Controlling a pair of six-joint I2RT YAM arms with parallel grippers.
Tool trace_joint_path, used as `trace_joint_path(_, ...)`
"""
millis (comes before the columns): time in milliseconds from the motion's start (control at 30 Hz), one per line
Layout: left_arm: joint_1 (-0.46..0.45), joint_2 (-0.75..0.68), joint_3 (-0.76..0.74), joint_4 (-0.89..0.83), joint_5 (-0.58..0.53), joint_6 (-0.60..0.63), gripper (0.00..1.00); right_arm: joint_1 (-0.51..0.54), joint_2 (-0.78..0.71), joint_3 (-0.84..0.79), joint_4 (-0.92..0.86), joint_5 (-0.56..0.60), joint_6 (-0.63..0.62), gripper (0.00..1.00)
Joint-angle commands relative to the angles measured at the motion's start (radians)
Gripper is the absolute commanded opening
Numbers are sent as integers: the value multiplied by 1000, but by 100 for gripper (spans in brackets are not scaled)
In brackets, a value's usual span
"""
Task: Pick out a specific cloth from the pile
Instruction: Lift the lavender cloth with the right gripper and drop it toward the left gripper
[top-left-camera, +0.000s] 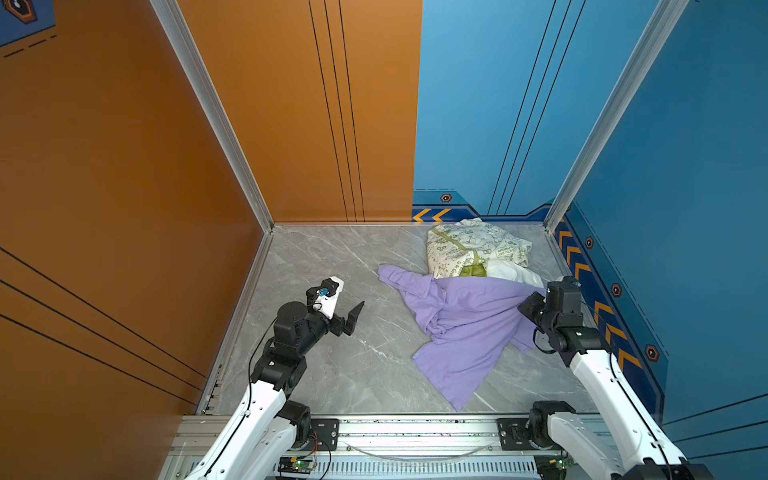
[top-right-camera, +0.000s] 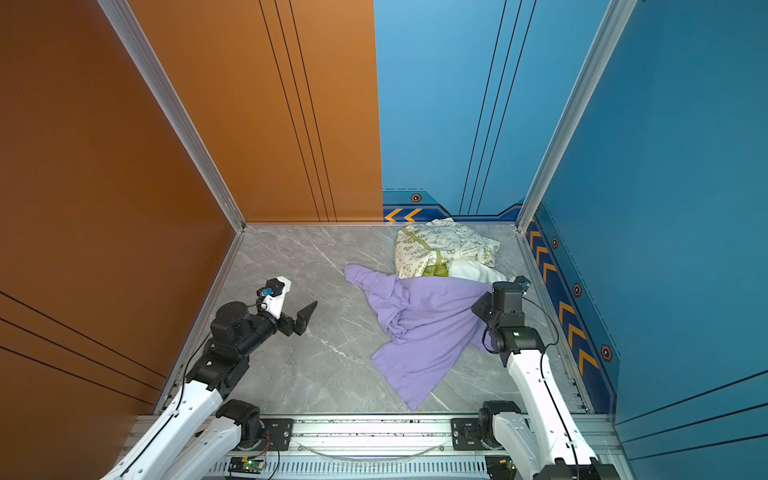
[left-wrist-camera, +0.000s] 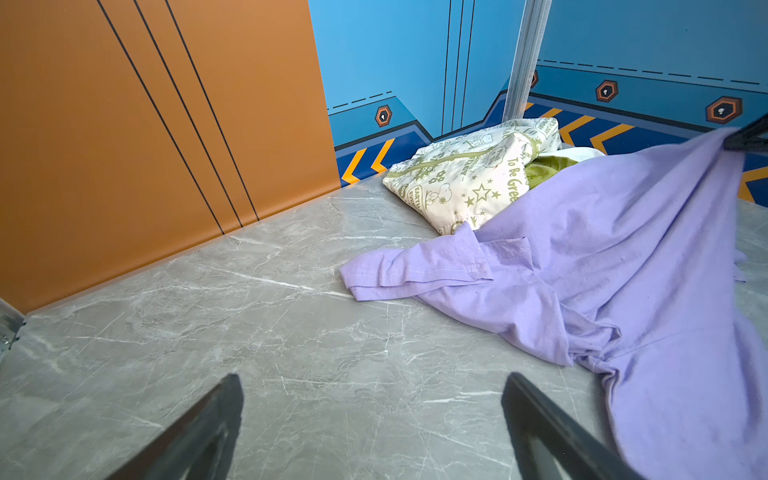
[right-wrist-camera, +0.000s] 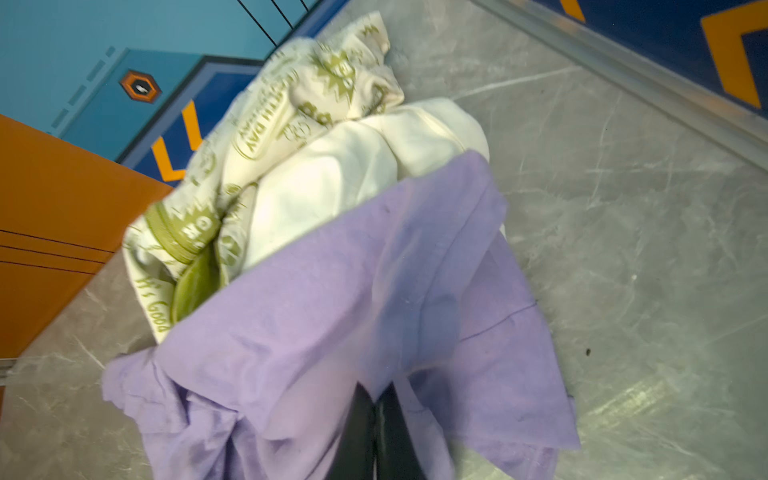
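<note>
The lilac cloth (top-left-camera: 457, 328) (top-right-camera: 419, 328) lies spread on the grey marble table, its far edge lifted against the pile (top-left-camera: 465, 245) (top-right-camera: 440, 245) of cream green-printed, white and olive fabrics at the back right. My right gripper (right-wrist-camera: 376, 395) (top-left-camera: 528, 308) is shut on a fold at the cloth's right edge, and the fabric rises taut to it in the left wrist view (left-wrist-camera: 623, 249). My left gripper (left-wrist-camera: 370, 386) (top-left-camera: 352, 319) hovers open over bare table to the left of the cloth, with nothing between its fingers.
An orange wall (top-left-camera: 124, 187) bounds the table on the left. Blue walls (top-left-camera: 685, 208) stand at the back and right, close to the right arm. An aluminium rail (top-left-camera: 415, 432) carrying both arm bases runs along the front edge.
</note>
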Motion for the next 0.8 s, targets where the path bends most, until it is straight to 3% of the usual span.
trace_joint_path(0, -10, -5, -8, 1, 12, 19, 98, 24, -42, 88, -19, 63, -5, 0)
trace_joint_path(167, -9, -8, -6, 0, 12, 19, 98, 127, -40, 200, -16, 106, -50, 0)
trace_joint_path(367, -11, -18, -8, 0, 10, 19, 98, 339, 30, 359, 32, 184, -135, 0)
trace_joint_path(567, -12, -27, -9, 0, 4, 19, 98, 578, 190, 569, 70, 249, -251, 0)
trace_joint_path(767, -11, -46, -12, 0, -8, 21, 98, 777, 421, 843, 85, 243, -362, 0)
